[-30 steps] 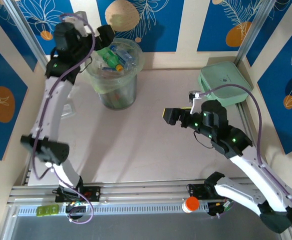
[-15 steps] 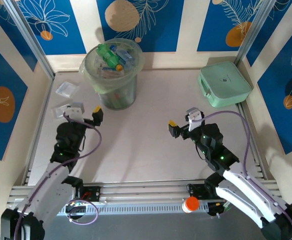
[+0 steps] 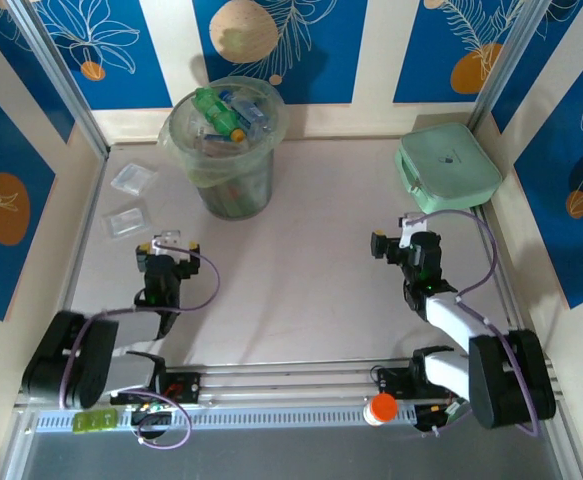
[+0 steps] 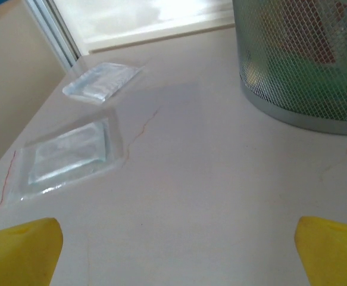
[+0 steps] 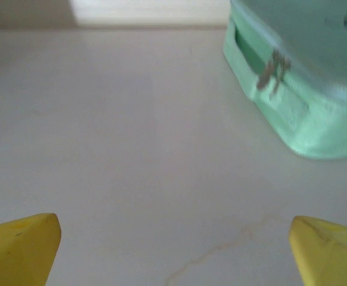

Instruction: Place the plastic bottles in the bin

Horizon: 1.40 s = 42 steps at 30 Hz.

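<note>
The bin (image 3: pixel 233 185) stands at the back left of the table, a tall pale-green bucket with a liner. Several plastic bottles (image 3: pixel 221 112), green and clear, are piled to its rim. My left gripper (image 3: pixel 165 250) rests low near the table's front left, well short of the bin, open and empty. In the left wrist view its yellow fingertips (image 4: pixel 21 250) stand wide apart over bare table, with the bin's meshed wall (image 4: pixel 304 65) at the upper right. My right gripper (image 3: pixel 396 242) sits low at the right, open and empty, its fingertips (image 5: pixel 18 247) wide apart.
Two flat clear packets (image 3: pixel 133 178) (image 3: pixel 123 221) lie left of the bin, just ahead of my left gripper (image 4: pixel 176 256). A mint-green case (image 3: pixel 448 167) sits at the back right, ahead of my right gripper (image 5: pixel 174 253). An orange-topped object (image 3: pixel 381 408) is on the front rail.
The left arm has come away from the bin's rim and folded back down to the front left. The right arm has drawn back toward the right front. Both grippers stayed open.
</note>
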Each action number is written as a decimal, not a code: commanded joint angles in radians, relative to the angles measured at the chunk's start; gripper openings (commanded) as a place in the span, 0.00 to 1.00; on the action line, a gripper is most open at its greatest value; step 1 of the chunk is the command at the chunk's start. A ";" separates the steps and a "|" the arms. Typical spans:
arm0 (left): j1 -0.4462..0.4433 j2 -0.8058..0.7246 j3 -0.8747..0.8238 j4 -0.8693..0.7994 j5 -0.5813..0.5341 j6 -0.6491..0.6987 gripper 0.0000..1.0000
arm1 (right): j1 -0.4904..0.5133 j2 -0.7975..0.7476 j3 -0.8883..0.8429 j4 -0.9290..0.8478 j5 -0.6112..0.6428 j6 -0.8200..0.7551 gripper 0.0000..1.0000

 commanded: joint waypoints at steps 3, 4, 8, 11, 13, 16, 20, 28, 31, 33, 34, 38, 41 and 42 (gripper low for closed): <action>0.026 0.250 0.007 0.468 0.003 0.045 0.99 | -0.141 0.055 -0.028 0.218 -0.175 0.069 0.99; 0.031 0.213 0.020 0.365 0.073 0.039 0.99 | -0.159 0.079 -0.059 0.321 -0.214 0.092 0.99; 0.042 0.265 0.086 0.280 0.176 0.068 0.99 | -0.140 0.266 -0.094 0.593 -0.284 0.082 0.99; 0.067 0.262 0.157 0.143 0.182 0.040 0.99 | -0.107 0.422 -0.101 0.815 -0.310 0.046 0.99; 0.087 0.257 0.194 0.061 0.168 0.003 0.99 | -0.100 0.331 0.016 0.438 -0.303 0.022 0.99; 0.098 0.257 0.198 0.054 0.181 -0.004 0.99 | -0.095 0.364 0.119 0.285 -0.291 0.020 0.99; 0.106 0.256 0.203 0.039 0.194 -0.011 0.99 | -0.088 0.385 0.097 0.369 -0.272 0.024 0.99; 0.124 0.256 0.213 0.017 0.230 -0.023 0.99 | -0.090 0.378 0.104 0.341 -0.276 0.021 0.99; 0.124 0.255 0.212 0.017 0.230 -0.023 0.99 | -0.094 0.376 0.106 0.337 -0.284 0.024 0.99; 0.125 0.254 0.211 0.017 0.230 -0.023 0.99 | -0.093 0.376 0.107 0.336 -0.283 0.023 0.99; 0.126 0.254 0.210 0.020 0.230 -0.023 0.99 | -0.091 0.376 0.107 0.336 -0.276 0.021 0.99; 0.126 0.249 0.203 0.031 0.231 -0.023 0.99 | -0.085 0.373 0.101 0.344 -0.265 0.017 0.99; 0.126 0.249 0.199 0.039 0.231 -0.019 0.99 | -0.087 0.373 0.101 0.343 -0.273 0.020 0.99; 0.126 0.249 0.199 0.039 0.231 -0.020 0.99 | -0.087 0.373 0.102 0.342 -0.273 0.020 0.99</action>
